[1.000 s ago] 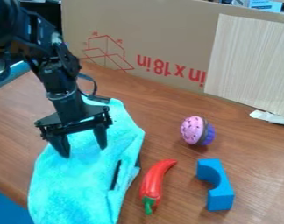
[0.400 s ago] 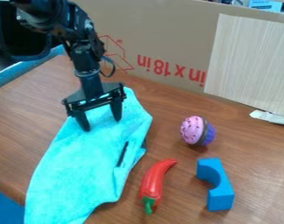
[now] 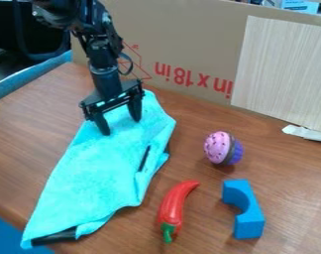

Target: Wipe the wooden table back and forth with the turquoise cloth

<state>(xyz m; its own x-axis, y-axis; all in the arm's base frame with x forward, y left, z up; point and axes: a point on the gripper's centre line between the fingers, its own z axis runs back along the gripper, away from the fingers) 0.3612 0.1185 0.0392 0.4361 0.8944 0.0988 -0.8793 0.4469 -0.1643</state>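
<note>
The black gripper hangs over the turquoise cloth, toward the far left corner of the wooden table, and its arm runs out of sight above. A black piece pokes from beneath the cloth at the near left edge, and a dark strip lies along its right side; the rest of whatever is underneath is covered, so I can't say what it is. The cloth runs from below the gripper down to that near left edge. The two fingers stand well apart, tips down at the fabric; whether they press on it I can't tell, but nothing looks pinched between them.
</note>
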